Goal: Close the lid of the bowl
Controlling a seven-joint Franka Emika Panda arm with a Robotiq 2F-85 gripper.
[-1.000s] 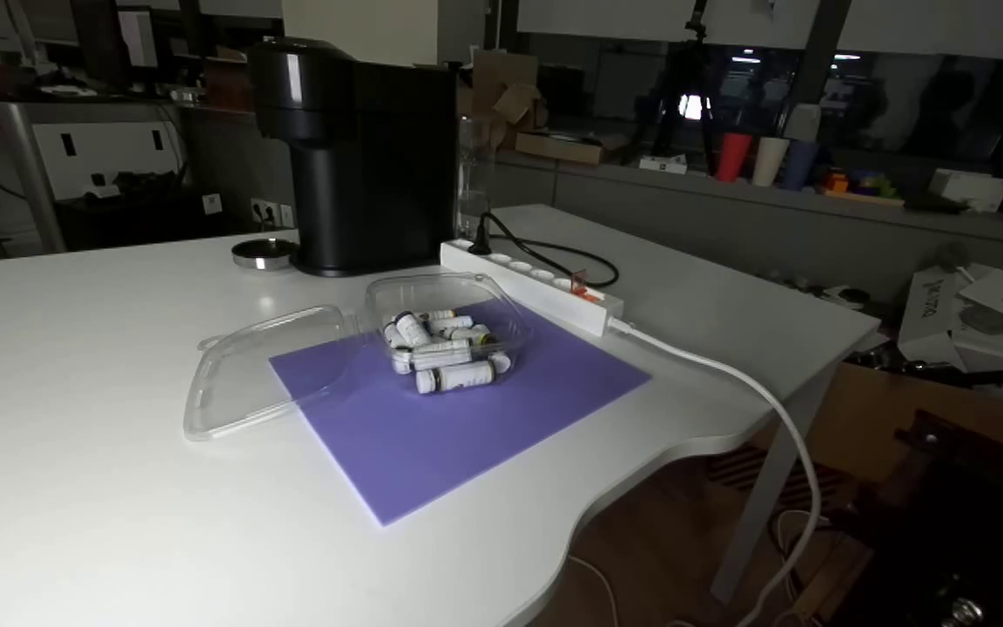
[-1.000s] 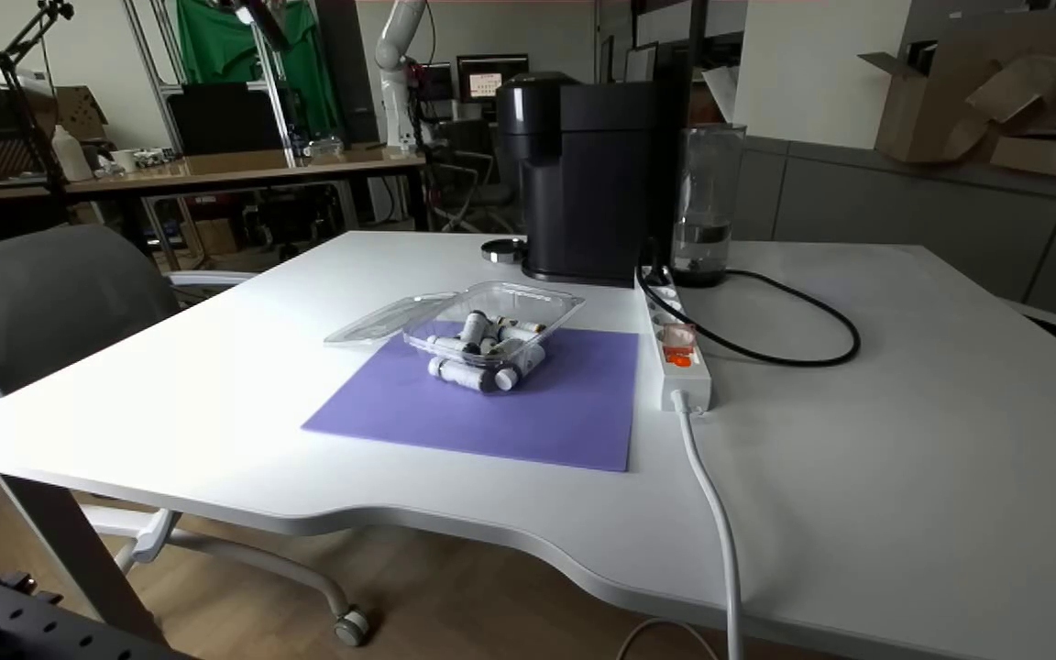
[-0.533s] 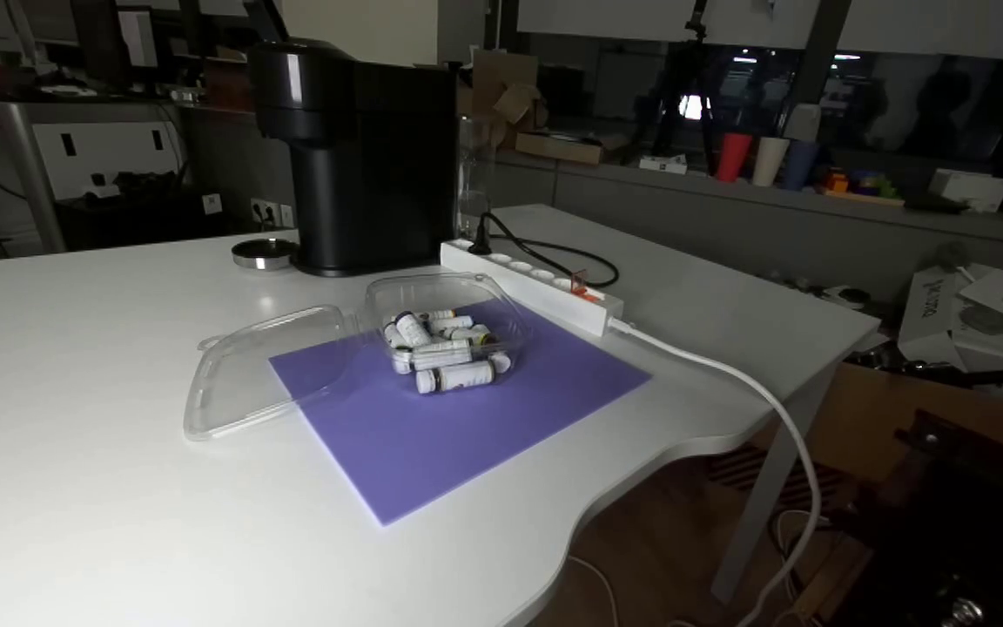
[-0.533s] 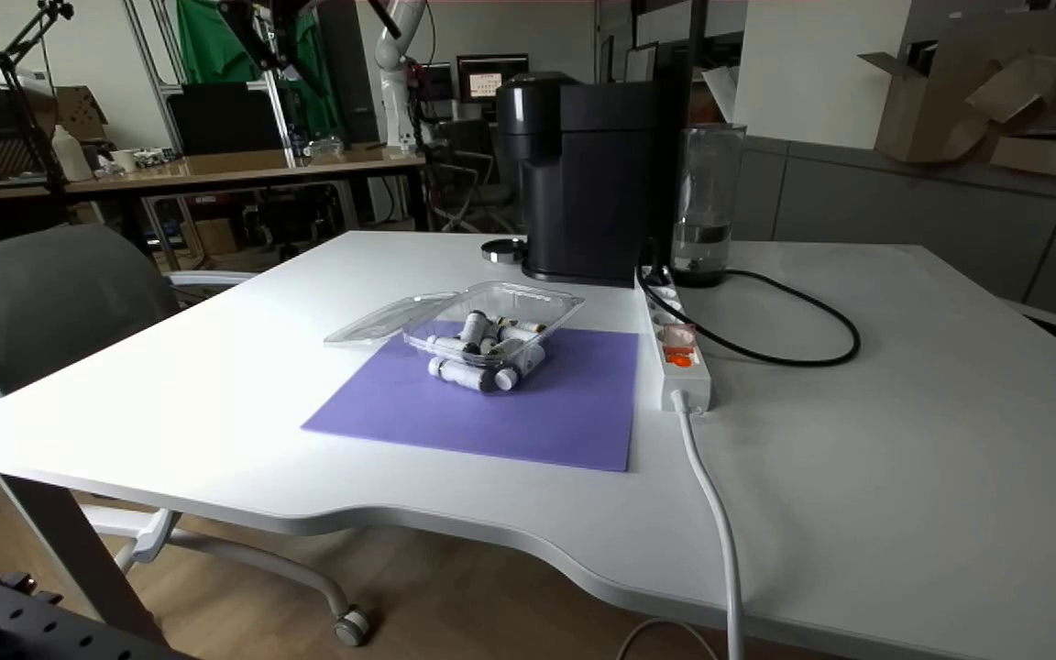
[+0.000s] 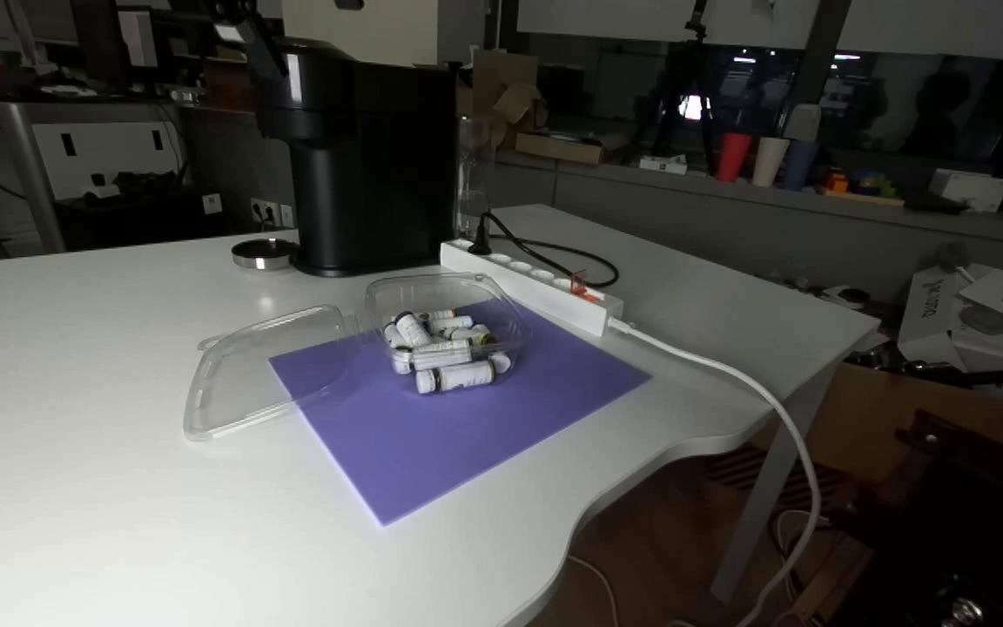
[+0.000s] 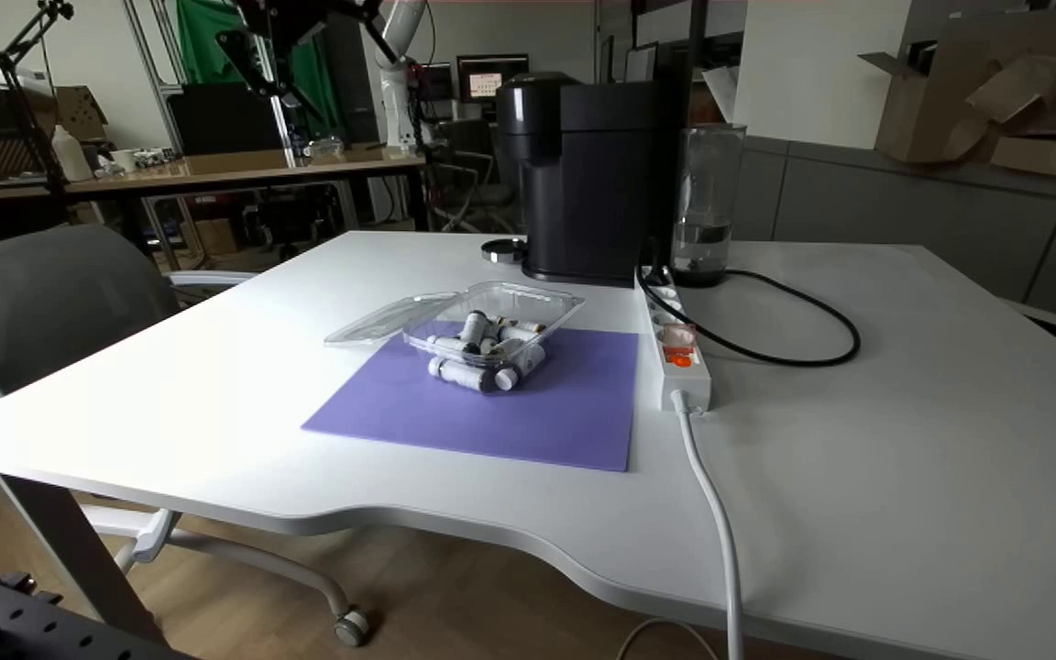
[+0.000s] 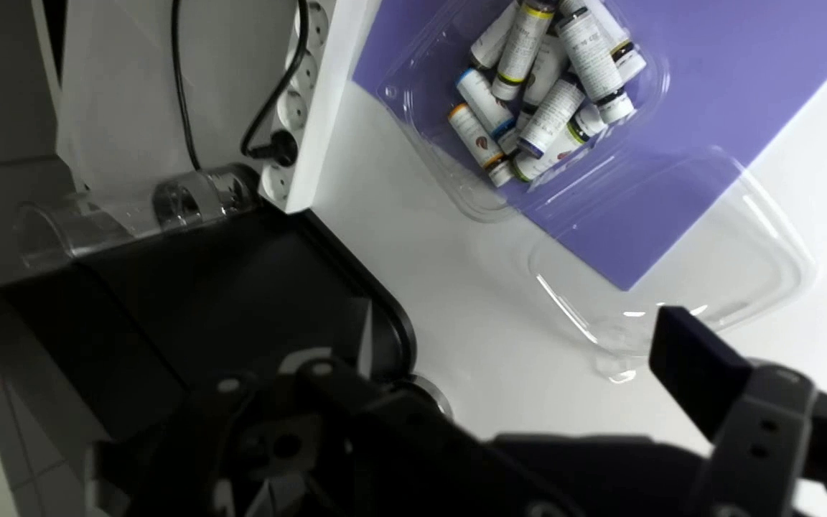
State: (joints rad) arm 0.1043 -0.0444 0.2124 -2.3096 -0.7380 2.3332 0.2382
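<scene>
From the left in an exterior view, a grey chair (image 6: 51, 302) stands beside the white tabletop (image 6: 170, 440). Next, high up, hangs the claw (image 7: 517, 337), cut off by the top edge in both exterior views. The wrist view shows it spread wide: one finger (image 7: 701, 373) is plain at the right, while its partner is hard to make out against the dark shapes behind it.

Lower and further right, the transparent lid (image 6: 390, 318) lies folded open, partly over the tabletop and partly over a purple mat (image 6: 491, 426), one edge meeting the side of the bowl (image 6: 528, 298). The bowl, also transparent, stands uncovered, mostly on the mat, with small white-labelled bottles (image 6: 475, 330) jumbled inside.

Behind it, a shallow round metal dish (image 6: 502, 249) sits just beside the base of a tall black machine (image 6: 592, 183). A clear upright container (image 6: 709, 192) follows, near a white power strip (image 6: 688, 378). A white cable (image 6: 710, 495) leaves the strip's near end and drops past the tabletop's edge; a black cord (image 6: 803, 363) loops to the right.
</scene>
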